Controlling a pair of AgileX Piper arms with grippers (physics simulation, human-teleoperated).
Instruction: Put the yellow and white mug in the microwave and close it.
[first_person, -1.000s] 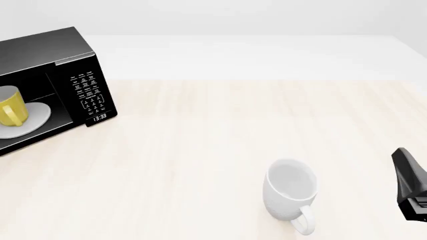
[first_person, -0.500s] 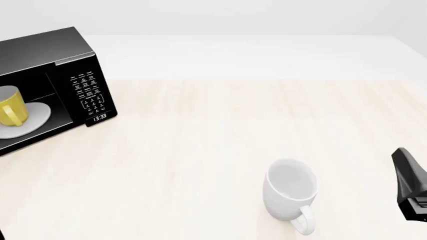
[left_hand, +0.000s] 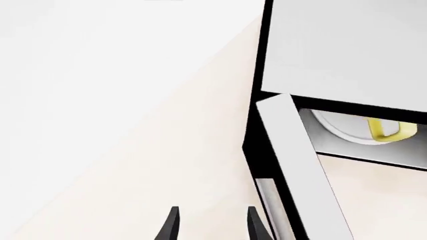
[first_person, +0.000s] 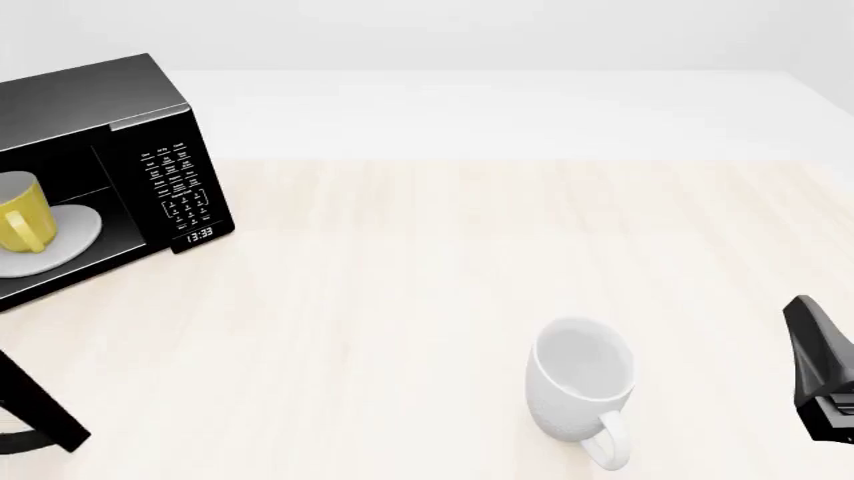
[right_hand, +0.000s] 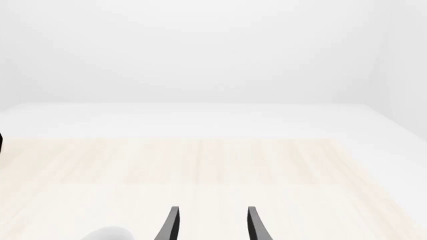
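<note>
Counter (first_person: 441, 260) — light wood, carries everything. Microwave (first_person: 147, 160) sits at its far left, door swung open, cavity exposed; keypad panel (first_person: 180, 190) and clock display (first_person: 199, 235) face the camera. Inside: white turntable plate (first_person: 74, 235) with the yellow and white mug (first_person: 20, 225) upright on it, handle visible in the left wrist view. White mug (first_person: 581, 385) stands on the counter near right, nothing visible in it, handle toward the camera. Left gripper (left_hand: 211, 225) — fingers apart, holding nothing, just beside the open door's edge (left_hand: 300, 175). Right gripper (right_hand: 211, 225) likewise spread and holding nothing, over bare counter beside the white mug.
</note>
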